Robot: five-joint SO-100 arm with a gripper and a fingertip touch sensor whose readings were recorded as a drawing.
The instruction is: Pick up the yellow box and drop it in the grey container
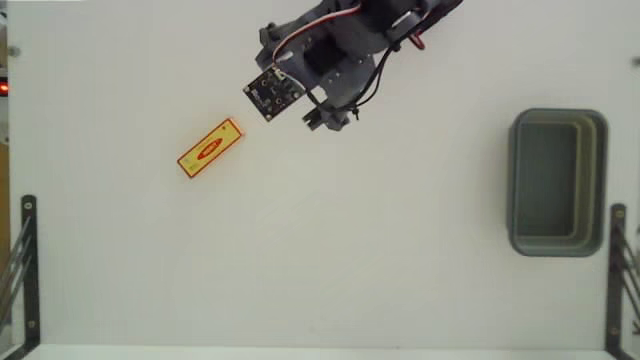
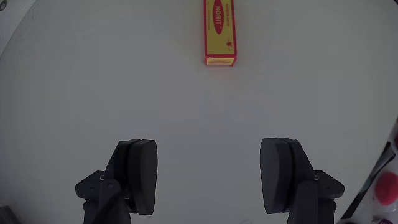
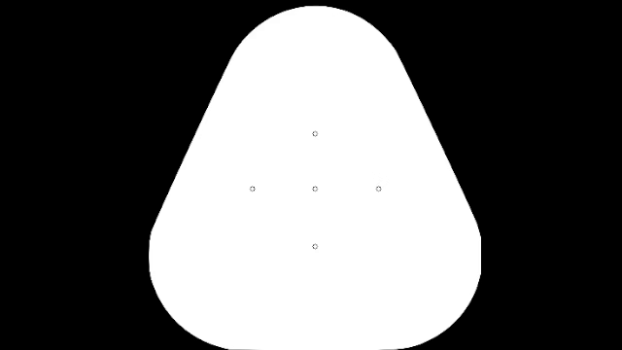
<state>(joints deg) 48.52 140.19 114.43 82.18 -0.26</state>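
Observation:
The yellow box with its red oval mark lies flat and slanted on the white table, left of centre in the fixed view. The arm reaches in from the top edge, and its wrist camera board hangs up and to the right of the box, apart from it. In the wrist view my gripper is open with only bare table between its dark fingers, and the box lies straight ahead at the top edge. The grey container stands empty at the far right.
Black metal brackets stand at the lower left and lower right table edges. A red light glows at the left edge. A wide stretch of white table separates box and container.

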